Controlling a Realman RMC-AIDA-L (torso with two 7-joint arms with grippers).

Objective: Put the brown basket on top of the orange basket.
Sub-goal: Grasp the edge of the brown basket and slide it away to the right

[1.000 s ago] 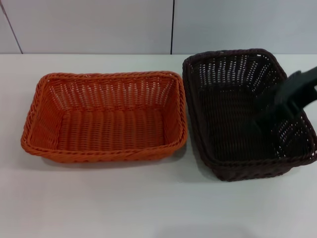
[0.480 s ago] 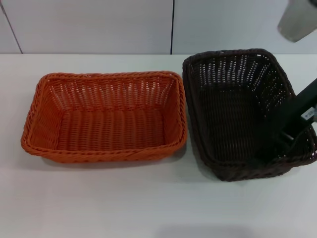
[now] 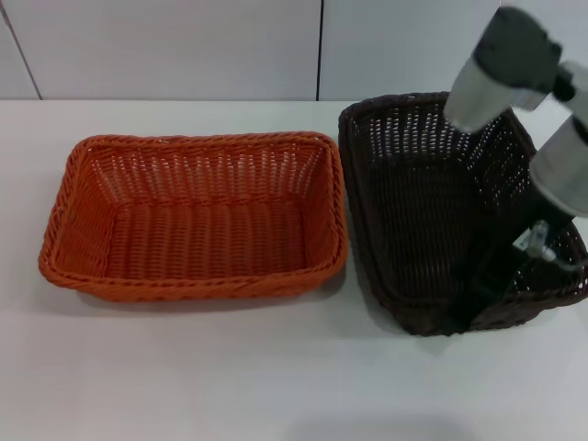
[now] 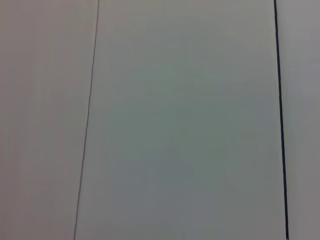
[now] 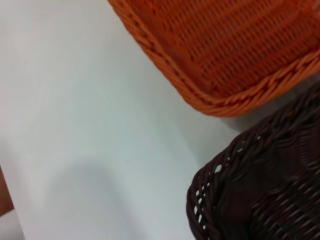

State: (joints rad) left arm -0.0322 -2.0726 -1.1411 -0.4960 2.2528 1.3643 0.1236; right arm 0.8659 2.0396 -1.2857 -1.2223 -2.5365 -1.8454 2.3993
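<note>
The brown basket (image 3: 413, 202) stands upright on the white table at the right. The orange basket (image 3: 197, 220) stands beside it at the left, their rims almost touching. My right arm reaches down from the upper right, and my right gripper (image 3: 484, 289) is over the brown basket's front rim. Its dark tip blends with the weave. The right wrist view shows a corner of the orange basket (image 5: 235, 45) and a corner of the brown basket (image 5: 265, 190) over the table. My left gripper is out of view; its wrist view shows only a pale panelled wall.
The white table (image 3: 230, 367) stretches in front of both baskets. A pale wall with a dark seam (image 3: 320, 50) stands behind them. The grey link of my right arm (image 3: 501, 69) hangs over the brown basket's far right corner.
My right arm has come further in from the upper right and its gripper has moved down towards the brown basket's front wall. Both baskets stay where they were.
</note>
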